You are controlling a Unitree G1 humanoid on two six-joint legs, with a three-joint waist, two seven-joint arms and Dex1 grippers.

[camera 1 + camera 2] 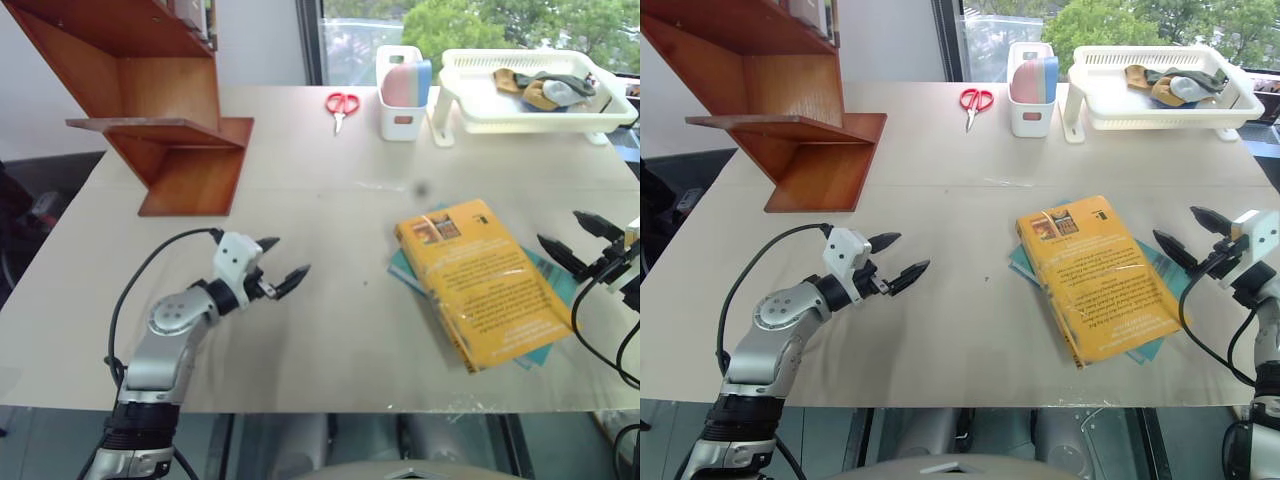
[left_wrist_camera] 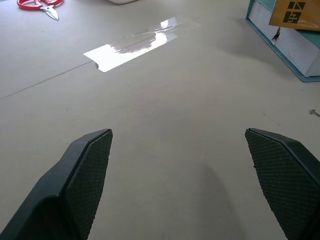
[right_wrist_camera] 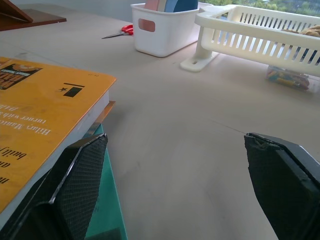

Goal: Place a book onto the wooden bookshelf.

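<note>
Left gripper [image 1: 892, 256] of mine hangs over bare table [image 1: 960, 330], well to the left of the book [image 1: 1095, 280], its 2 fingers spread wide and holding nothing. Wooden bookshelf [image 1: 800, 120] stands at the far left, well apart from the book. The book lies flat on a teal book [image 1: 1160, 262]. Right gripper [image 1: 1193, 236] sits just beside the book's right edge, jaws apart, empty.

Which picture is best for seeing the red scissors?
The left eye view shows the red scissors best: whole, lying flat on the table beside the white bin. The right eye view shows them equally whole. The left wrist view cuts them off at its edge; the right wrist view shows them far away.
</note>
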